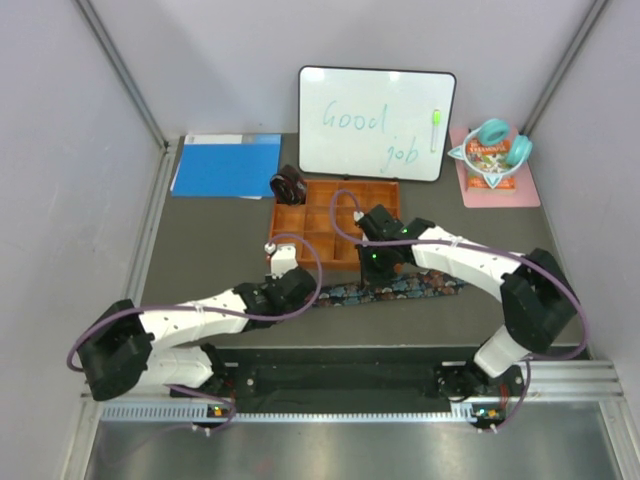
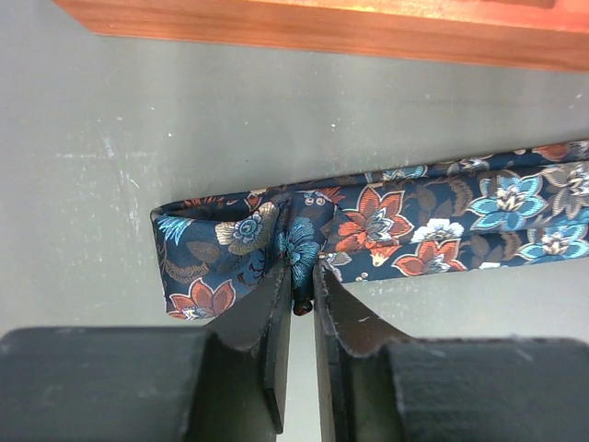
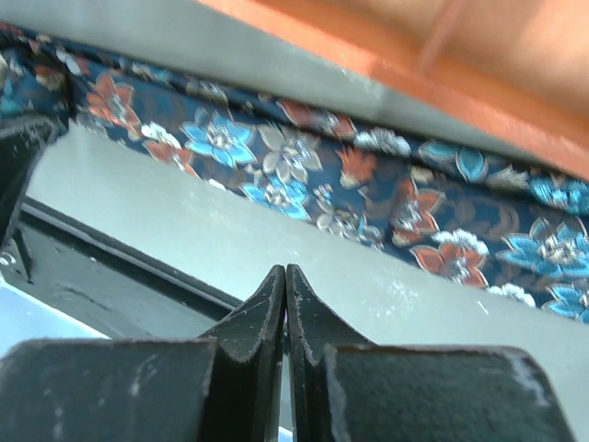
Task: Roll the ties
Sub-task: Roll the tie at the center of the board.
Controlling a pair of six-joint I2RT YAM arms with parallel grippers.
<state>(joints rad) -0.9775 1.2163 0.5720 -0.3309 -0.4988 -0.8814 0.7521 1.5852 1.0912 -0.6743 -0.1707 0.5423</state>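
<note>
The navy floral tie [image 1: 405, 288] lies as a long strip on the grey mat in front of the orange tray [image 1: 288, 216]. Its left end is folded back on itself in the left wrist view [image 2: 221, 244]. My left gripper [image 2: 302, 281] is shut on that folded end, pinching the near edge of the fabric; from above it [image 1: 308, 292] is at the strip's left end. My right gripper [image 3: 285, 273] is shut and empty, hovering over the tie's middle [image 3: 304, 175], also seen from above [image 1: 372, 276]. A dark brown-maroon coiled tie [image 1: 290, 187] rests at the tray's far left corner.
The tray's front wall [image 2: 322, 28] runs just beyond the tie, also in the right wrist view [image 3: 442, 74]. A whiteboard [image 1: 375, 122], a blue folder [image 1: 225, 165] and a pink pad with teal headphones [image 1: 492, 160] stand at the back. A black rail [image 1: 340, 378] lines the near edge.
</note>
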